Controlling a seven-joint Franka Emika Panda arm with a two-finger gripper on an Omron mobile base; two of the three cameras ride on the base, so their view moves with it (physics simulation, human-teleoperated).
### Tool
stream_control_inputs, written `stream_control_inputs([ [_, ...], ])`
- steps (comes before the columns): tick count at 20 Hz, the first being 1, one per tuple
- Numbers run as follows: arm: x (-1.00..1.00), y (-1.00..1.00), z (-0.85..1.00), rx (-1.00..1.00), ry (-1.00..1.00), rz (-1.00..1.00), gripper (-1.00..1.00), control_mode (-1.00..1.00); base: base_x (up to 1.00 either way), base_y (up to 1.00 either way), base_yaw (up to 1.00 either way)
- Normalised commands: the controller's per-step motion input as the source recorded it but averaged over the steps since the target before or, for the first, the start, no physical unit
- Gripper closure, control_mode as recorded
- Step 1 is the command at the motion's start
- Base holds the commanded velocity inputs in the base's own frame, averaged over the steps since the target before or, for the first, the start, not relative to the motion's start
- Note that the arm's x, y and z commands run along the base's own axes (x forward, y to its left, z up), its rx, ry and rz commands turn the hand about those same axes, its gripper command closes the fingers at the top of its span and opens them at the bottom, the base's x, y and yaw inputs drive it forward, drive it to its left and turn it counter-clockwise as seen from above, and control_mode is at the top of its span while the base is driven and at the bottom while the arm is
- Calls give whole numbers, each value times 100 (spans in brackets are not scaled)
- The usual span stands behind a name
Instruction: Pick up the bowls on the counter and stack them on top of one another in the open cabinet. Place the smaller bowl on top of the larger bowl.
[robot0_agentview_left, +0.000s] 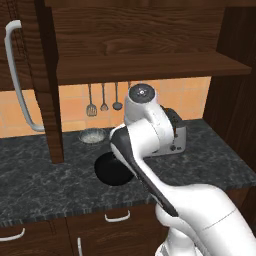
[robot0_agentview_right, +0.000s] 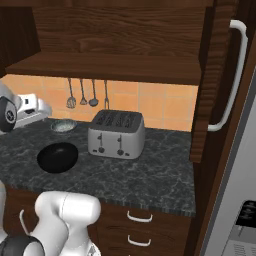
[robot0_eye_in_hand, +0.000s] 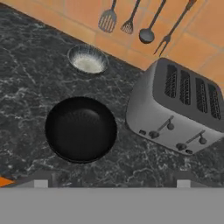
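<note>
Both bowls sit on the table, so no bowl has yet reached the cabinet (robot0_agentview_left: 150, 67), whose plank shelf stands bare above the tiled wall with its door swung out to the side. The larger bowl (robot0_eye_in_hand: 81, 129), glossy black and upright, sits on the dark marbled table (robot0_eye_in_hand: 26, 78) toward its front edge, just beside the toaster (robot0_eye_in_hand: 179, 109) but apart from it. The smaller bowl (robot0_eye_in_hand: 87, 59), pale and glassy, rests farther back against the wall edge of the table, under the hanging utensils (robot0_eye_in_hand: 131, 19), well apart from the black one. The pincer (robot0_eye_in_hand: 111, 183) hovers above the table, looking down on the black bowl; its two tips show far apart at the bottom of the hand view with nothing between them, so it is released and holds nothing. The step in hand appears to be the approach to the first pick, and since the black bowl must go underneath, the smaller bowl is the sensible one to take first. The next move calls for descending over its rim, setting one finger inside and one outside the wall, and closing firmly, since the glassy curve may slip, while keeping clear of the toaster.
</note>
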Motion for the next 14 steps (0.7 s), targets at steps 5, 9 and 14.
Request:
stream_control_inputs([
  [5, -28, 100, -43, -33, -10, 19, -100, -100, 0, 0, 0],
  [9, 8, 100, -54, -36, 0, 8, -100, -100, 0, 0, 0],
  [14, 76, 61, -39, -22, 6, -7, -100, -100, 0, 0, 0],
])
